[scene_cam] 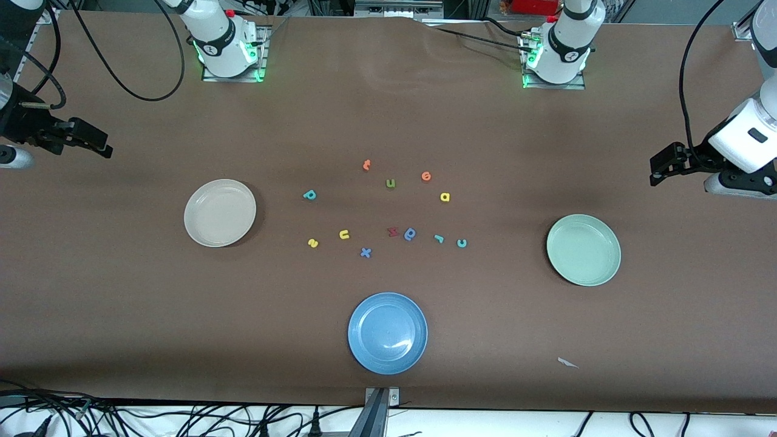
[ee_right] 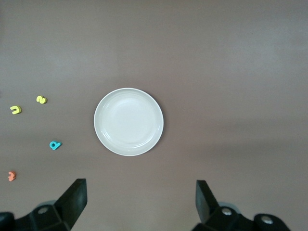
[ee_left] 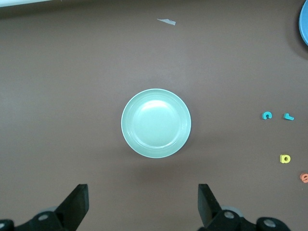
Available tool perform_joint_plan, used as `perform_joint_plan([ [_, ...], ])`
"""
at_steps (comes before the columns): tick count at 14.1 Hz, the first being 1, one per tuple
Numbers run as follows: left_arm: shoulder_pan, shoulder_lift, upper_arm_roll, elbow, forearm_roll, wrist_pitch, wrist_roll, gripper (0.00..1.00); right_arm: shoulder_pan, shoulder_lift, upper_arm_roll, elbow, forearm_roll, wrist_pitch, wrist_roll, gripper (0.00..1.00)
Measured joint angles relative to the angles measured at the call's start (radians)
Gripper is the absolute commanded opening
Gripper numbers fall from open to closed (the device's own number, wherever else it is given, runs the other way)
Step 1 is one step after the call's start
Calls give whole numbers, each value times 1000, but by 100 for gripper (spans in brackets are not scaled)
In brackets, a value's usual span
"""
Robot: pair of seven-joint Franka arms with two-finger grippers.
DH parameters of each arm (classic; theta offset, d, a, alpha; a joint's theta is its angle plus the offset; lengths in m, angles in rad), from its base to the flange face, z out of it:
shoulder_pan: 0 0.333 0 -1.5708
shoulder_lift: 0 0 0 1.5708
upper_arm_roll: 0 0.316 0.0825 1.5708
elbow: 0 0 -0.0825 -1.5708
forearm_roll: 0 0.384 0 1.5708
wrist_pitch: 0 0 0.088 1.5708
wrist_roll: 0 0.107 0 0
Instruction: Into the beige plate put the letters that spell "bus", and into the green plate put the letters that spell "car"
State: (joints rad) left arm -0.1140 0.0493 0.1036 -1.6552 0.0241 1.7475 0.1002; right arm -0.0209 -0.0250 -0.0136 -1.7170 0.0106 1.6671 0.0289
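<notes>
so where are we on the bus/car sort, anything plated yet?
Nothing done: the beige plate and the green plate are both empty. Nothing in hand: the left gripper and the right gripper are open, each waiting at its own end of the table. All six moves remain: teal b, yellow u, yellow s, teal c, yellow a, teal r.

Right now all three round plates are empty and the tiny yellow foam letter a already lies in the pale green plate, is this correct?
Not quite. All three plates are empty, so the tiny yellow foam letter a lies on the brown table, not in the round pale green plate. The front view shows it.
</notes>
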Motion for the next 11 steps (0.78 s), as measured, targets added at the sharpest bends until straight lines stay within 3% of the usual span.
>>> perform_joint_plan([
  [11, 0, 0, -1, 0, 0, -1, 1, 100, 1, 0, 10, 2, -6, 3, 0, 100],
])
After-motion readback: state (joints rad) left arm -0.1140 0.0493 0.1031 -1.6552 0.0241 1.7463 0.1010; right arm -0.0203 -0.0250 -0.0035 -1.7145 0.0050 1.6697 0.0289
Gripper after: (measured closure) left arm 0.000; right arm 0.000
